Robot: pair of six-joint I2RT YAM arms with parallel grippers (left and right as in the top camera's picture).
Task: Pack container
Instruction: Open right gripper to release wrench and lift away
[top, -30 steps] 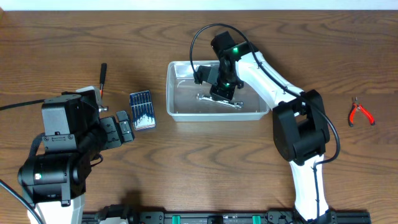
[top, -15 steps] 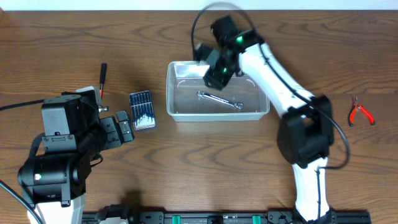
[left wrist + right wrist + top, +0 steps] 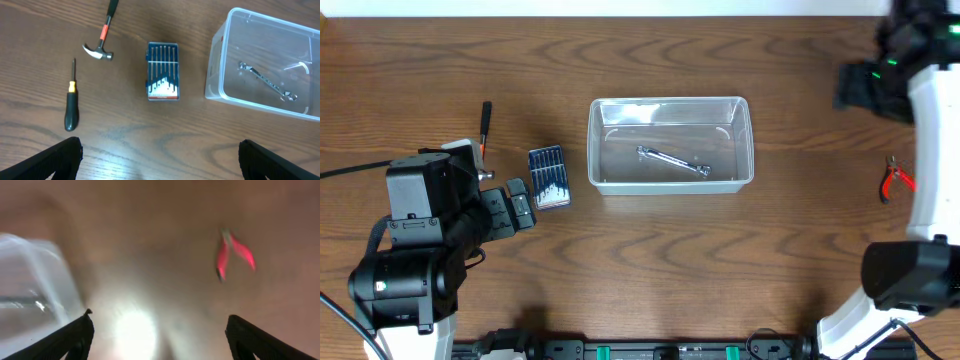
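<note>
The clear container stands mid-table with a silver wrench lying inside it. In the left wrist view the container and wrench are at the right. My left gripper hovers left of the container, open and empty, its fingertips spread wide over bare wood. At the far right edge of the table my right gripper is open and empty. Its blurred wrist view shows the container at the left and red pliers ahead.
A blue case of screwdriver bits lies just left of the container. A hammer and a black-handled screwdriver lie further left. Red pliers rest near the right table edge.
My right gripper has opened, left the wrench lying in the container, and swung away to the far right. The left arm has not moved.
</note>
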